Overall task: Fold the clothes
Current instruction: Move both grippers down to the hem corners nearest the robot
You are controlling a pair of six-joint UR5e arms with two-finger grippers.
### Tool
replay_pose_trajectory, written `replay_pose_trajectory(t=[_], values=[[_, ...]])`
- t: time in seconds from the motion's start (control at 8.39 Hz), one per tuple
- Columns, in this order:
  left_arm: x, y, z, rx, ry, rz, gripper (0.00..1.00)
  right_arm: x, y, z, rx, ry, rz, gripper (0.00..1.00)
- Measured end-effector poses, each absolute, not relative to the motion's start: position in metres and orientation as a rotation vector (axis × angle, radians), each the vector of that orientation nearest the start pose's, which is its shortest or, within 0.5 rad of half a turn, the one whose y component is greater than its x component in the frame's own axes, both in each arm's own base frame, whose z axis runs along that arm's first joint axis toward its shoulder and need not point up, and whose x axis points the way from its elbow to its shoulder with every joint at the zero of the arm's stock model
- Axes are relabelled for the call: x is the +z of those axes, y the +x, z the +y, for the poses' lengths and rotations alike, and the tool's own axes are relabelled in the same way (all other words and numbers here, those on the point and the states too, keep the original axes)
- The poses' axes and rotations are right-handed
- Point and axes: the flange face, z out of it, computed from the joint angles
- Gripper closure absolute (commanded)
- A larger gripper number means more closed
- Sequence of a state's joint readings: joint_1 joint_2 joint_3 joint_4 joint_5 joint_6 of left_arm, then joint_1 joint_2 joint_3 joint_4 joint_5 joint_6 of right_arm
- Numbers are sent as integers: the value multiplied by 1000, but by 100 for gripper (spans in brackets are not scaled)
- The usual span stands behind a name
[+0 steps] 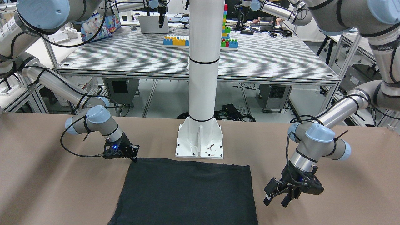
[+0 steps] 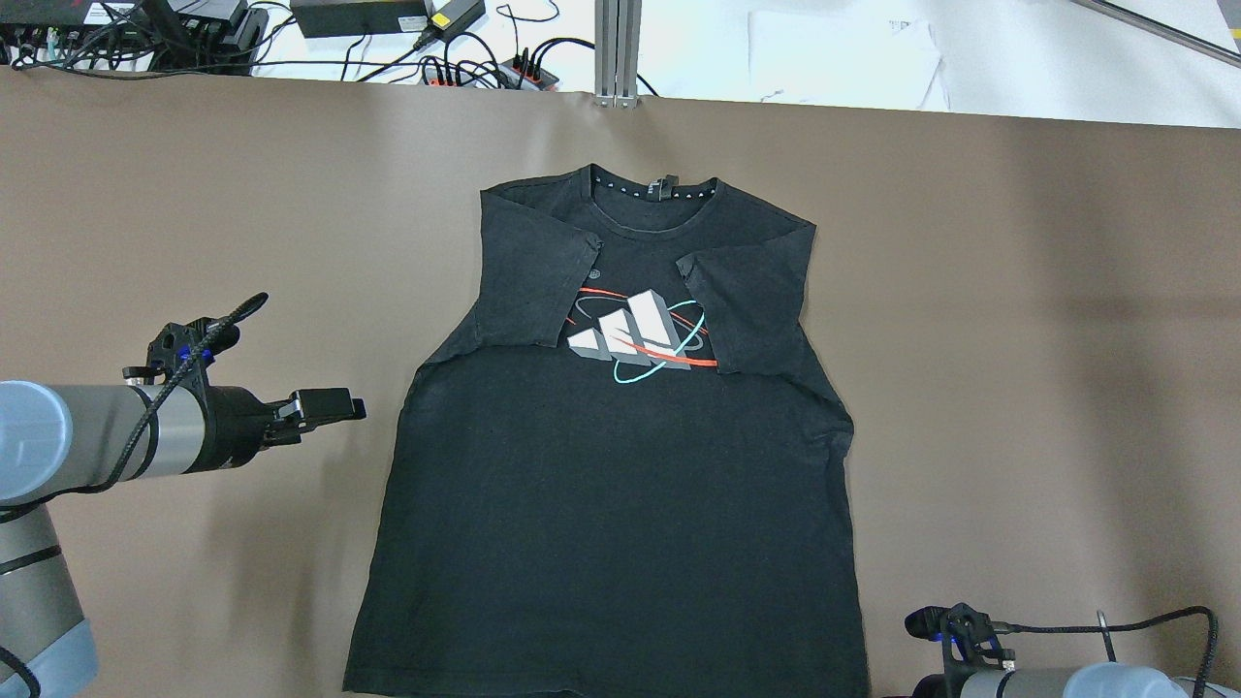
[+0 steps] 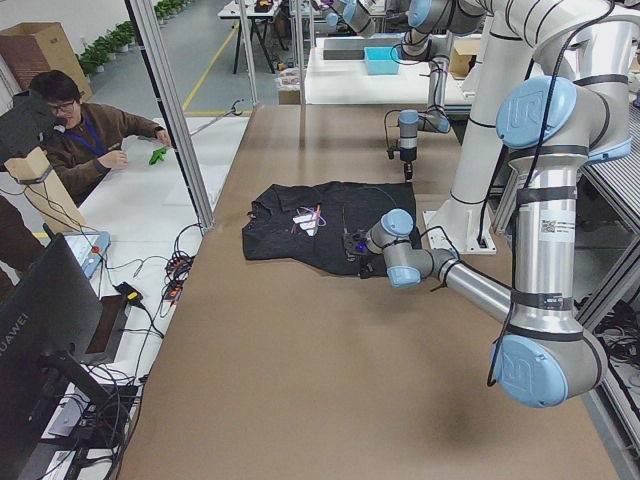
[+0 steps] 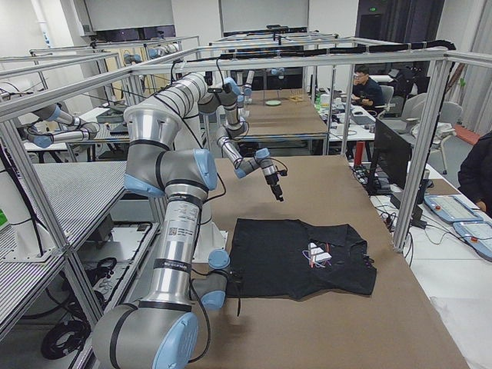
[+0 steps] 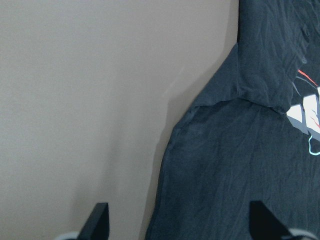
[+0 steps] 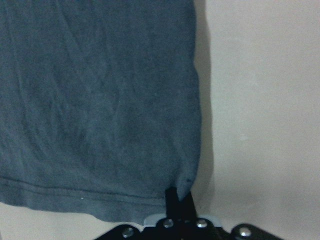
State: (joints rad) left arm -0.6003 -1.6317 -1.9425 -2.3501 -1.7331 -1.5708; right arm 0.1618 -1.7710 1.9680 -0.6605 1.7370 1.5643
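The clothes (image 2: 611, 504) are one black T-shirt lying flat on the brown table, both sleeves folded in over the chest beside a white three-stripe logo (image 2: 635, 334). My left gripper (image 2: 330, 407) hovers open just off the shirt's side edge; in the left wrist view its fingertips (image 5: 100, 222) stand wide apart over that edge of the shirt (image 5: 240, 165). My right gripper (image 1: 135, 157) sits at the hem corner nearest the robot's base. In the right wrist view the right gripper (image 6: 179, 197) is shut, pinching that corner of the fabric (image 6: 100, 100).
The white pedestal (image 1: 200, 147) stands just behind the hem. Cables and power strips (image 2: 465, 58) lie past the table's far edge. A person (image 3: 80, 130) sits at a side desk. Bare table (image 2: 1018, 339) flanks the shirt on both sides.
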Motion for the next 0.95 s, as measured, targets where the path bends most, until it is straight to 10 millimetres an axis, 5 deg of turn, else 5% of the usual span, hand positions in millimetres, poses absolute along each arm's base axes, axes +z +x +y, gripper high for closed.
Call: replay_pose_trajectory(t=[0.48,0.95], values=[[356,356,-372,-415,208,1227,0,436,-403,-186,89,-63,-1166,100],[347,393,-278,-400,185,1241,0,428,-397,-188,90,-57,-1218,100]])
